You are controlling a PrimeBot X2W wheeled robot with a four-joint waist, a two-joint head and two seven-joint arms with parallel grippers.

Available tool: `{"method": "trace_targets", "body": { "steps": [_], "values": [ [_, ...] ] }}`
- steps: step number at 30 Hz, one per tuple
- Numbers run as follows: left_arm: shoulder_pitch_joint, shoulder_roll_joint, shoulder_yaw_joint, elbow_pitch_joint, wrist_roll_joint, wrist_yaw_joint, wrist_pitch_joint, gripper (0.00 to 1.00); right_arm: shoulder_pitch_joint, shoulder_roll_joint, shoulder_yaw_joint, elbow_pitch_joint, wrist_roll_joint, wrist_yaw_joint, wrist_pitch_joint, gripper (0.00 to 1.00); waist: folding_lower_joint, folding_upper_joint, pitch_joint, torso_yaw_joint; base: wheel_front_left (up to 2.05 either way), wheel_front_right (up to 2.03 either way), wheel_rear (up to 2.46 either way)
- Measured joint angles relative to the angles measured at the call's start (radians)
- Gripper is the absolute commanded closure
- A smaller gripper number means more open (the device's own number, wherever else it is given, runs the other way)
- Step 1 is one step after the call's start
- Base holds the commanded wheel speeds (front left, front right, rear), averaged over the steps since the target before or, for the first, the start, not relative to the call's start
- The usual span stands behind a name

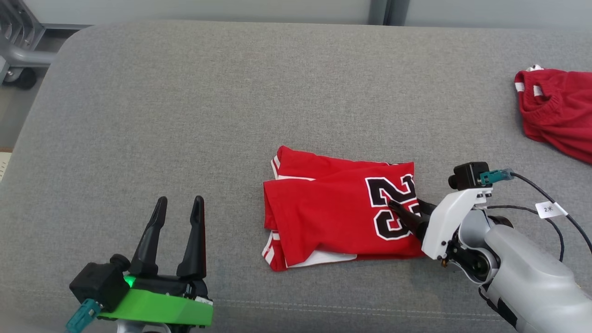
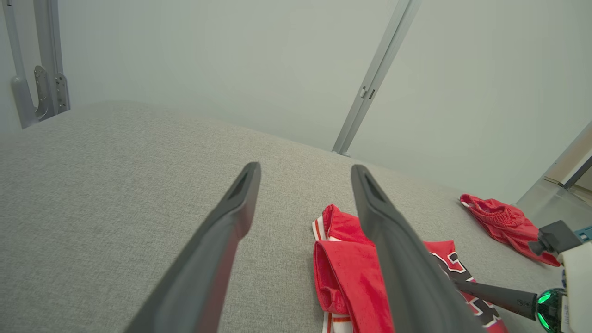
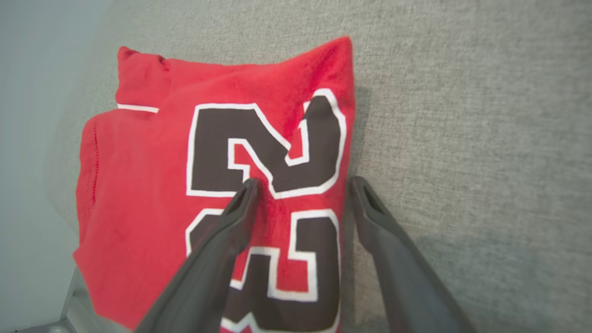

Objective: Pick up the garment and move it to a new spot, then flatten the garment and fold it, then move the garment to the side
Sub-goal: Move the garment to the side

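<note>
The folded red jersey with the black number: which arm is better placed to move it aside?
Right. The right gripper, open, straddles the edge of the folded red jersey, one finger over the number, one over the grey fabric surface. The left gripper, also open, stands apart from it.

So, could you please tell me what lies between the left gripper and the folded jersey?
Bare grey upholstery separates the left gripper from the red jersey, per the head view.

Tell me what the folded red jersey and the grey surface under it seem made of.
Folded red jersey with black number: likely thin matte knit, perhaps polyester; soft creases. Grey padded surface: matte woven upholstery fabric; visible weave, stitched seam.
</note>
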Motion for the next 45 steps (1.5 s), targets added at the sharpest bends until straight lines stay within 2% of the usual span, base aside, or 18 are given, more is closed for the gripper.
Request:
{"method": "trace_targets", "body": {
  "steps": [1,2,3,5,18,24,31,40,45],
  "values": [
    [0.0,0.0,0.0,0.001,0.0,0.0,0.0,0.0,0.0,0.0,0.0,0.001,0.0,0.0,0.0,0.29,0.0,0.0,-0.001,0.001,0.0,0.0,0.0],
    [0.0,0.0,0.0,0.002,0.001,0.0,0.0,0.0,0.0,0.0,0.0,0.002,0.0,0.0,0.0,0.6,0.0,0.0,-0.001,0.002,0.0,0.0,0.0],
    [0.0,0.0,0.0,0.002,0.001,0.0,0.0,0.0,0.0,0.001,0.0,0.002,0.0,0.0,-0.002,0.75,0.0,0.0,-0.002,0.003,0.0,0.0,0.0],
    [0.0,0.0,0.002,0.003,0.002,0.0,0.0,0.0,-0.001,0.001,-0.001,0.003,0.0,0.0,-0.008,0.99,0.0,0.0,-0.004,0.004,0.0,0.0,0.0],
    [0.0,-0.001,0.034,0.001,0.009,0.001,0.0,0.0,-0.057,-0.024,-0.017,0.015,-0.019,0.008,-0.034,1.0,0.0,0.0,-0.01,-0.026,0.0,0.0,0.0],
    [0.0,-0.001,0.035,0.0,0.01,0.001,0.0,0.0,-0.086,-0.06,-0.03,0.029,-0.027,0.007,-0.035,1.0,0.0,0.0,-0.018,-0.061,0.0,0.0,0.0],
    [0.0,-0.001,0.03,0.002,0.02,0.0,0.0,0.0,-0.088,-0.07,-0.062,0.041,-0.02,0.006,-0.053,1.0,0.0,0.0,-0.027,-0.118,0.0,0.0,0.0],
    [0.0,-0.001,0.022,-0.001,0.022,0.0,0.0,0.0,-0.137,-0.114,-0.104,0.042,-0.017,-0.012,-0.065,1.0,0.0,0.0,-0.027,-0.199,0.0,0.0,0.0],
    [-0.007,-0.001,0.002,-0.003,0.023,0.0,0.0,0.0,-0.195,-0.149,-0.137,0.039,-0.01,-0.03,-0.064,1.0,0.0,0.0,0.001,-0.216,0.0,0.0,0.0]
  ]
}}
